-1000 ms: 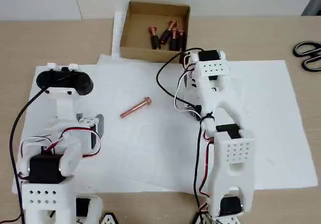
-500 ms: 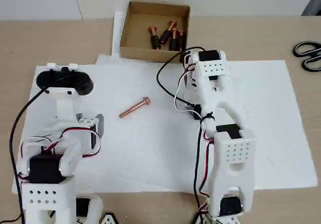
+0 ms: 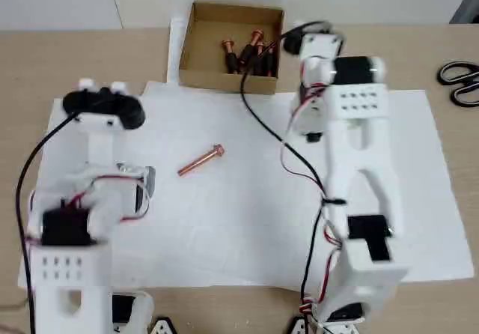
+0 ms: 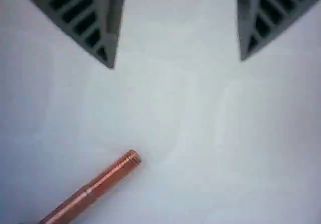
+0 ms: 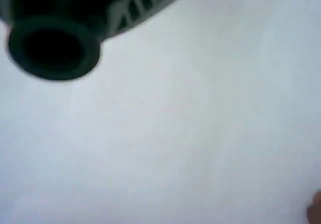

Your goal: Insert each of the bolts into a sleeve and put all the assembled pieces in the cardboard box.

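Our left gripper (image 4: 176, 61) hangs over the white paper (image 4: 210, 133) with its fingers spread wide and nothing between them. The threaded end of the loose bolt (image 4: 95, 186) lies on the sheet close by, clear of both fingers. From the high view, this bolt lies flat at roughly 2 o'clock from that gripper, head pointing toward 2 o'clock.

Our right gripper (image 5: 95, 5) pinches a black sleeve (image 5: 52, 48) over the paper, the sleeve's open end facing the wrist camera.

Farther out, the cardboard box (image 3: 202, 49) sits at about 1 o'clock from the bolt, at the paper's 12 o'clock edge. The assembled pieces (image 3: 247, 53) lie together in its 3 o'clock half. Scissors (image 3: 458, 79) rest on the table (image 3: 75, 57) at the far 3 o'clock side, off the paper.
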`<state>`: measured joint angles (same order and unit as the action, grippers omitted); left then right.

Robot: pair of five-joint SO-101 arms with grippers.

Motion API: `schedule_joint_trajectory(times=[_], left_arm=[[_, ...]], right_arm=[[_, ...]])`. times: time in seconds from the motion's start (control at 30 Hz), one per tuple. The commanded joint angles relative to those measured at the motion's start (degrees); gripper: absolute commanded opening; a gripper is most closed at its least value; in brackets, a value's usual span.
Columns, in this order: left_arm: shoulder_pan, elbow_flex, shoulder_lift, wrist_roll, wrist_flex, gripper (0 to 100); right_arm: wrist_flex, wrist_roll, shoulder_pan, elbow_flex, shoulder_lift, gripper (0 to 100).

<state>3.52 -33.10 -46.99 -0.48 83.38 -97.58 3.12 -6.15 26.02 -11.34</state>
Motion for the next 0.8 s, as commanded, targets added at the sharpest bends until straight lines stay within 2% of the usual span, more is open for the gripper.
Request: schedule_joint_trajectory(times=[0.0, 0.1, 0.37, 0.57, 0.77], left_arm=[[0.0, 9.0, 11.2, -0.8, 1.1, 15], [-2.3, 14.9, 19.3, -1.4, 1.7, 15], [-13.2, 20.8, 32.7, -11.5, -0.1, 15], [-14.7, 20.8, 42.1, -17.4, -5.1, 15], [-14.7, 21.8, 50.0, -18.2, -11.6, 15]], right_arm=[[-1.2, 0.7, 2.5, 0.4, 6.9, 0.4], [-1.2, 3.4, 3.5, 0.4, 8.2, 0.4], [-1.3, 4.6, 3.6, 0.4, 8.6, 0.4], [-1.3, 4.7, 3.6, 0.4, 8.7, 0.4], [-1.1, 4.7, 4.9, 0.4, 8.7, 0.4]])
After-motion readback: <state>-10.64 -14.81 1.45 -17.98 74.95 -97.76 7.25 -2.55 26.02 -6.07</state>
